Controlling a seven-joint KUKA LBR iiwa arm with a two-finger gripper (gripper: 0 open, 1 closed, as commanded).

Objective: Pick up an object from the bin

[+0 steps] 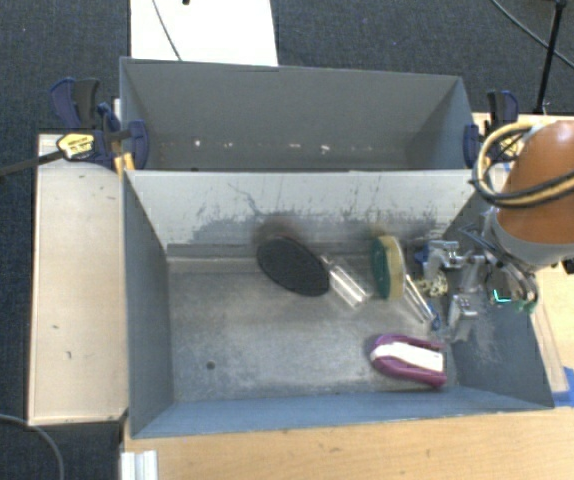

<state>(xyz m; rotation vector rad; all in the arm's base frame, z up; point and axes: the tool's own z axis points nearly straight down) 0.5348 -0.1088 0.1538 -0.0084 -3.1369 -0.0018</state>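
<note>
A black oval pad (292, 266), a clear piece (345, 285) and a green-and-yellow sponge (387, 266) set on edge are ranged near the back of the bin (217, 368). A purple-and-white object (408, 358) is laid with its long axis left to right, just left of and nearer the front than the gripper (452, 303). Whether the gripper is spread or closed is not to be made out.

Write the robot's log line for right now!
pincer: right side of bin | nearest: green-yellow sponge, purple-white thing | farther left: black oval
</note>
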